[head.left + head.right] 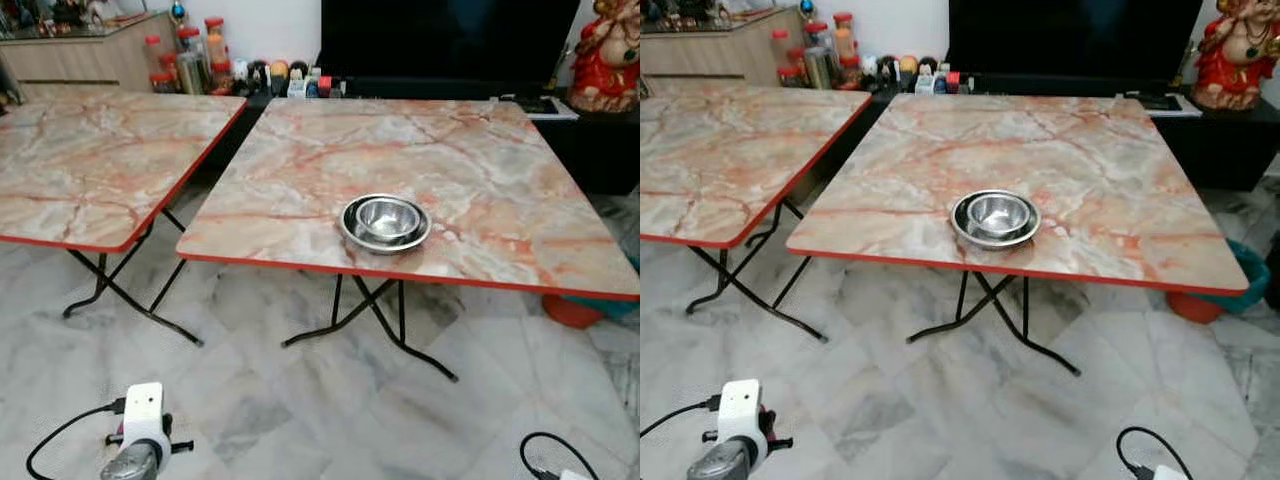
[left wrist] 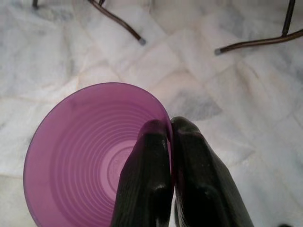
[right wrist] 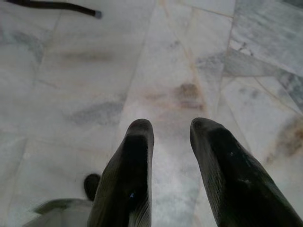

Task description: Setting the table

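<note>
The marble-tiled floor (image 1: 300, 410) runs under two folding tables on black crossed legs. The nearer tabletop (image 1: 450, 150), marble-patterned with a red edge, carries a nest of steel bowls (image 1: 386, 222) close to its front edge, about midway along it. A second tabletop (image 1: 90, 160) of the same pattern stands just beside it on the left, a narrow gap between the two. Behind them a dark television (image 1: 440, 40) sits on a low cabinet, with a red figurine (image 1: 605, 55) at its right end and a row of jars and small bottles (image 1: 200, 55) along the wall.

The left gripper (image 2: 169, 128) hangs low over the floor, its fingers (image 2: 144, 179) clenched on the rim of a purple plastic cup (image 2: 80, 151), one finger inside the cup and one outside. The right gripper (image 3: 171, 127) also hangs above the floor tiles, its fingers (image 3: 128, 175) released and apart, grasping nothing.
</note>
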